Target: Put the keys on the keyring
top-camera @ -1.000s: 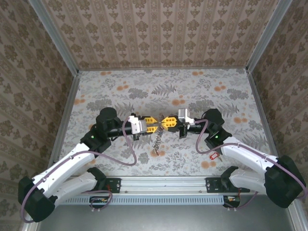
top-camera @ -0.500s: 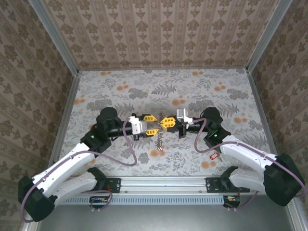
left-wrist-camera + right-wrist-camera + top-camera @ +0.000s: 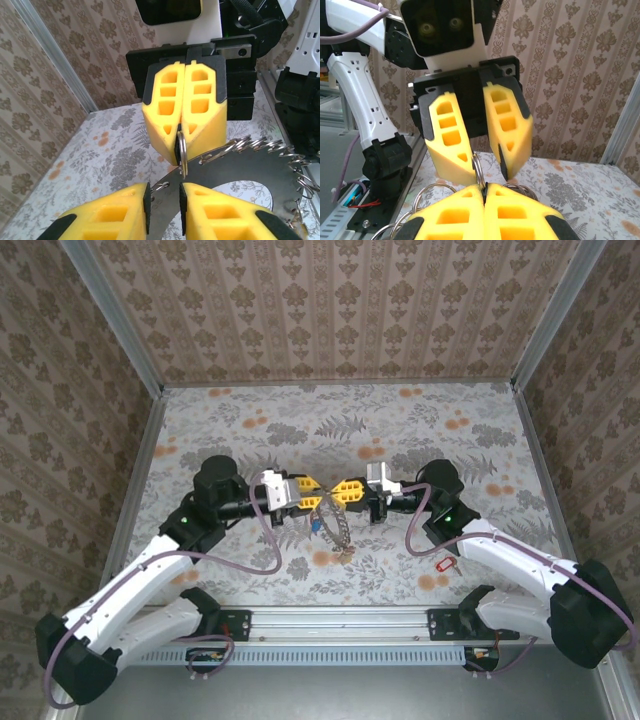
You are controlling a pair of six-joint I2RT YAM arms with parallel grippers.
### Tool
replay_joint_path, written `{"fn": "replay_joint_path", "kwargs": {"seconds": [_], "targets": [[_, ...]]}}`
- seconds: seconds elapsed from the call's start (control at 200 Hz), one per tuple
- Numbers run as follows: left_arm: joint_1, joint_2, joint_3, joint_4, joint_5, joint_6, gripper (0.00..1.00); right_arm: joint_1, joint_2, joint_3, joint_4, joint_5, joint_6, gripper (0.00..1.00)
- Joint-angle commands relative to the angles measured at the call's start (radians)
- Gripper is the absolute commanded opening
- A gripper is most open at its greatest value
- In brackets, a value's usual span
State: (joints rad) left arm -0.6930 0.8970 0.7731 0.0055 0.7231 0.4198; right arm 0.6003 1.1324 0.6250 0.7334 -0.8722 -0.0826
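Between the two arms hangs the keyring (image 3: 337, 527), a flat dark metal ring (image 3: 250, 170) strung with several small wire loops. My right gripper (image 3: 345, 490) is shut on one loop (image 3: 479, 172) at its top edge; in the left wrist view this gripper (image 3: 179, 150) shows pinching that loop (image 3: 183, 150). My left gripper (image 3: 308, 497) faces it, jaws open (image 3: 164, 205), with the dark ring's band passing across the gap. From the right wrist view, the left gripper (image 3: 488, 172) has one finger (image 3: 452, 145) against the loop. A red key (image 3: 443, 563) lies on the table under the right arm.
The floral table (image 3: 330, 430) is walled by patterned panels with metal corner posts (image 3: 110, 315). The arms' base rail (image 3: 340, 625) runs along the near edge. A small blue bit (image 3: 315, 524) shows beside the hanging keyring.
The left gripper opened wide, then narrowed, and drew back slightly from the right one. The keyring swung from hanging edge-on to a tilted, wider pose. The right gripper stayed shut.
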Motion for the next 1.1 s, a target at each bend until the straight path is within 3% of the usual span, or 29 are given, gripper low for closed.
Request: {"fn": "replay_joint_path", "kwargs": {"seconds": [0.0, 0.56, 0.65, 0.725, 0.81, 0.845, 0.89, 0.955, 1.025, 1.095], "targets": [[-0.005, 0.001, 0.006, 0.046, 0.036, -0.021, 0.26, 0.009, -0.006, 0.039, 0.027, -0.016, -0.024, 0.0], [-0.048, 0.007, -0.008, 0.08, 0.043, -0.018, 0.22, 0.011, -0.008, 0.036, -0.005, 0.039, -0.063, 0.0], [-0.048, 0.01, -0.003, 0.082, 0.044, -0.02, 0.15, 0.013, -0.009, 0.032, 0.001, 0.037, -0.061, 0.0], [-0.048, 0.017, 0.001, 0.07, 0.044, -0.009, 0.01, 0.014, -0.008, 0.029, 0.009, 0.039, -0.054, 0.0], [-0.05, 0.019, 0.013, 0.03, 0.02, 0.011, 0.0, 0.014, -0.013, 0.025, -0.007, 0.042, -0.061, 0.0], [-0.051, 0.019, 0.022, 0.003, 0.002, 0.023, 0.0, 0.015, -0.022, 0.029, -0.048, 0.047, -0.085, 0.02], [-0.056, 0.021, 0.042, -0.048, -0.027, 0.049, 0.0, 0.015, -0.037, 0.048, -0.154, 0.048, -0.15, 0.13], [-0.066, 0.027, 0.084, -0.163, -0.072, 0.092, 0.0, 0.018, -0.059, 0.112, -0.431, 0.033, -0.329, 0.26], [-0.077, 0.041, 0.13, -0.278, -0.135, 0.14, 0.0, 0.035, -0.058, 0.195, -0.729, 0.069, -0.529, 0.28], [-0.087, 0.059, 0.173, -0.374, -0.171, 0.17, 0.0, 0.049, -0.052, 0.239, -0.877, 0.144, -0.627, 0.29]]}}
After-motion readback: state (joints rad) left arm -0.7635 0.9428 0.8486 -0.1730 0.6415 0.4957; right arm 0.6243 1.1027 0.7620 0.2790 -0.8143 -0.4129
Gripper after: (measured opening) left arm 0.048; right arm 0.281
